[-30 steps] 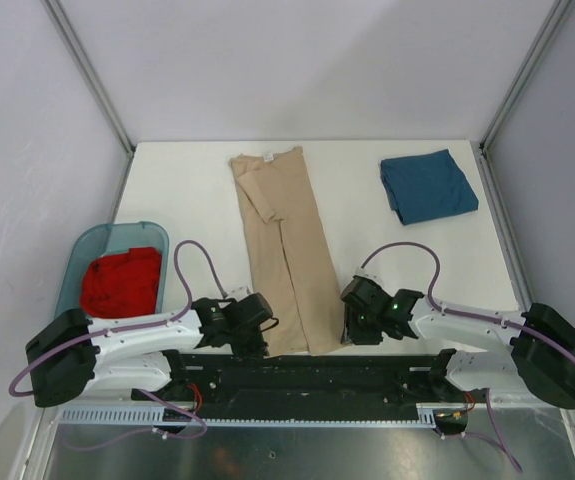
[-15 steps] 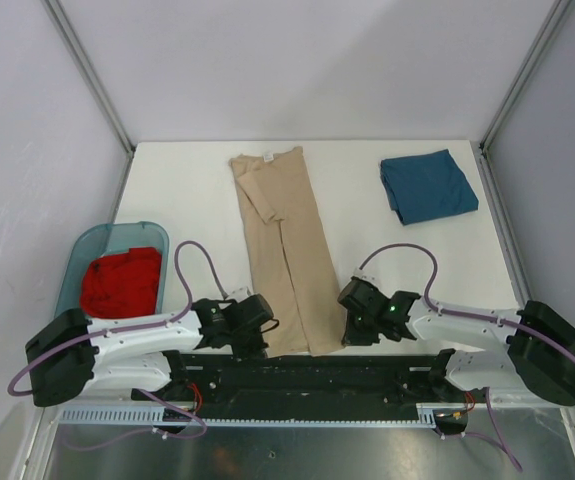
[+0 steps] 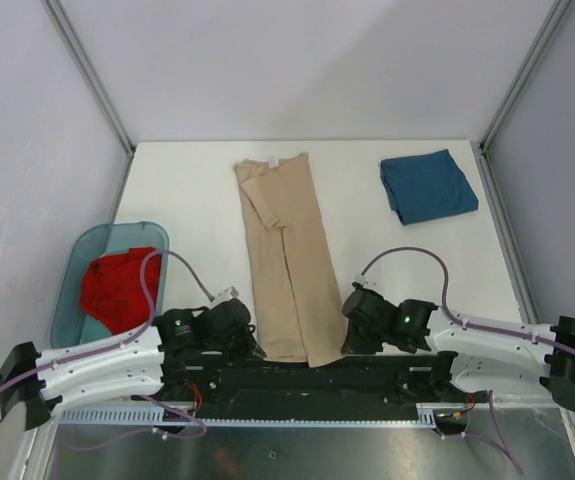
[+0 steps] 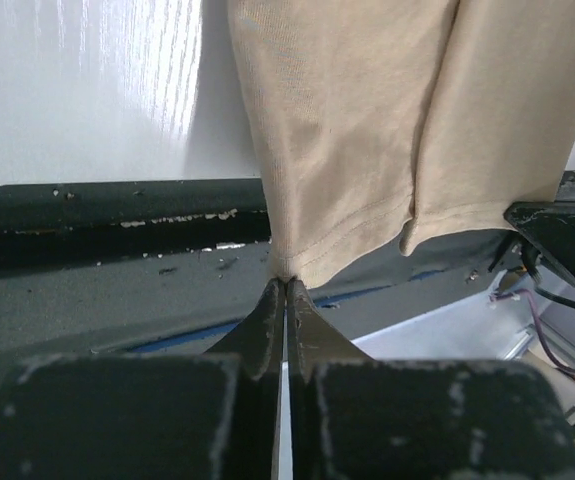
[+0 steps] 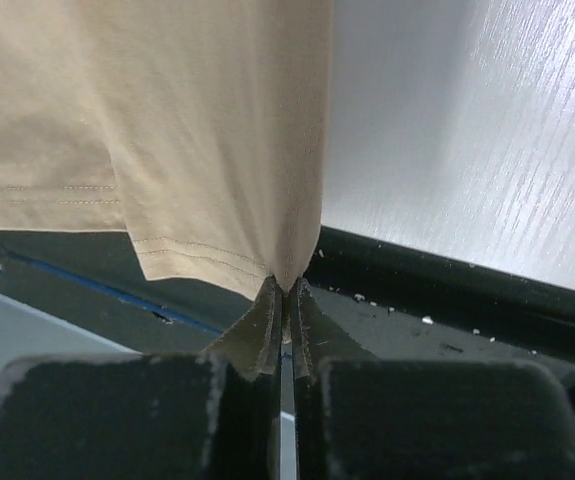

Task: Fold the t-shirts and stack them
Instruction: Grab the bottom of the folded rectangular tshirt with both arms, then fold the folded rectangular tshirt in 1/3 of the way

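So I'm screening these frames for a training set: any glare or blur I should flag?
Left wrist: streaky glare on the white table, left hand blurred up close, tan shirt sharp. Right wrist: same glare on the table, right hand blurred, hem stitching crisp. Top external: even light, no glare on the table, only soft shadows.

Teal bin at white table left edge.

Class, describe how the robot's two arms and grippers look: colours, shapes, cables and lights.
The left arm and right arm have white links joined by chunky black housings. A thin purple cable loops along each, and a small green light glows by each wrist. The left gripper and right gripper have flat dark tapered fingers on blocky black bodies.
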### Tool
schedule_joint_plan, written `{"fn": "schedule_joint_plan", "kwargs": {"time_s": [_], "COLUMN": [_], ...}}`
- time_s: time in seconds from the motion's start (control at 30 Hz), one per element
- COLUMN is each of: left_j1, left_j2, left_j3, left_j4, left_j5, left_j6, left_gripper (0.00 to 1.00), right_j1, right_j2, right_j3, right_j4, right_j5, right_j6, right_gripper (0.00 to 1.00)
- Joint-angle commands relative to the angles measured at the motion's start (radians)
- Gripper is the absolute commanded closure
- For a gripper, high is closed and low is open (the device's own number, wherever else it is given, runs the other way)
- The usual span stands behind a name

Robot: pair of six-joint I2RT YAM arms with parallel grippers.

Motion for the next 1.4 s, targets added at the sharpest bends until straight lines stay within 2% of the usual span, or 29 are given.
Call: {"fn": "schedule_joint_plan", "kwargs": {"time_s": [0.0, 0.13, 0.33, 0.47, 0.7, 0.83, 1.0, 1.17, 1.37], "left_j1": [-0.009, 0.052, 0.27, 0.424, 0.577, 0.643, 0.697, 0.725, 0.749], "left_j2": [-0.07, -0.043, 0.082, 0.233, 0.541, 0.703, 0.839, 0.895, 0.958], "left_j3": [0.037, 0.105, 0.248, 0.368, 0.582, 0.686, 0.778, 0.812, 0.854], "left_j4": [-0.07, -0.081, -0.055, 0.0, 0.128, 0.152, 0.163, 0.169, 0.185], "left_j5": [-0.057, -0.107, -0.135, -0.146, -0.176, -0.176, -0.148, -0.147, -0.117], "left_j6": [-0.035, 0.021, 0.226, 0.375, 0.517, 0.553, 0.588, 0.611, 0.657], "left_gripper": [1.0, 1.0, 1.0, 1.0, 1.0, 1.0, 1.0, 1.0, 1.0], "right_j1": [-0.006, -0.087, -0.242, -0.351, -0.483, -0.529, -0.568, -0.586, -0.605], "right_j2": [-0.039, 0.023, 0.207, 0.367, 0.673, 0.839, 0.96, 1.022, 1.055], "right_j3": [0.094, 0.193, 0.376, 0.482, 0.711, 0.855, 1.016, 1.095, 1.113], "right_j4": [-0.087, -0.083, -0.008, 0.087, 0.231, 0.236, 0.163, 0.146, 0.153], "right_j5": [0.047, 0.045, 0.04, 0.016, -0.011, -0.025, -0.022, -0.034, -0.059], "right_j6": [0.01, -0.08, -0.22, -0.282, -0.346, -0.366, -0.39, -0.408, -0.413], "right_gripper": [1.0, 1.0, 1.0, 1.0, 1.0, 1.0, 1.0, 1.0, 1.0]}}
